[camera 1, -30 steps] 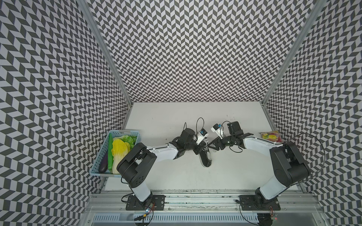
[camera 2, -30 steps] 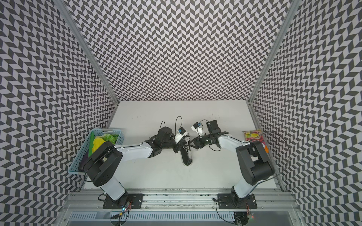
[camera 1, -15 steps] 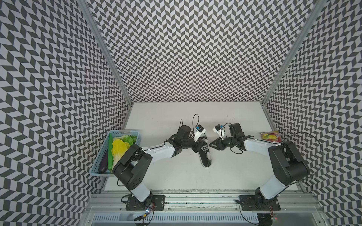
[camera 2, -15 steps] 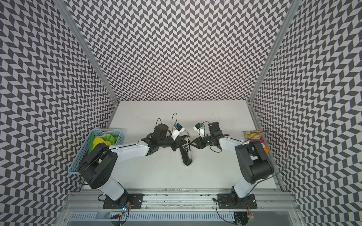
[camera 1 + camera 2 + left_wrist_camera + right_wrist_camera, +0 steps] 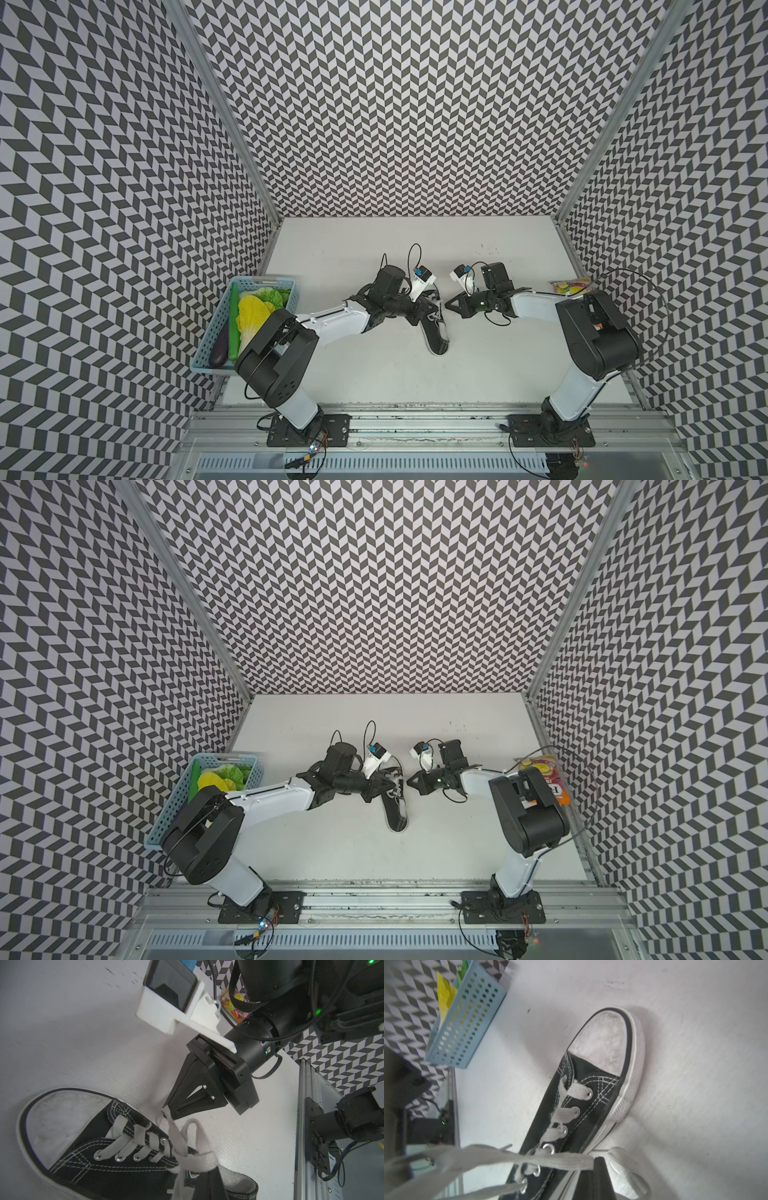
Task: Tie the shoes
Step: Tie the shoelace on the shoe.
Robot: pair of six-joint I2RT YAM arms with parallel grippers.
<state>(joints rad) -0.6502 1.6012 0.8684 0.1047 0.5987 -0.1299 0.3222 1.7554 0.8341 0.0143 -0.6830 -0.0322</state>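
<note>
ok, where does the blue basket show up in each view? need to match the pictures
In a top view: blue basket left of centre, at the table's left edge.
In a top view: same place.
Left wrist: not in it.
Right wrist: in view, apart from the sneaker.
Shared landmark: the sneaker, seen in all four.

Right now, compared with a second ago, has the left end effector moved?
Yes. The left end effector has shifted slightly to the left, judged against the shoe, which has stayed put.
</note>
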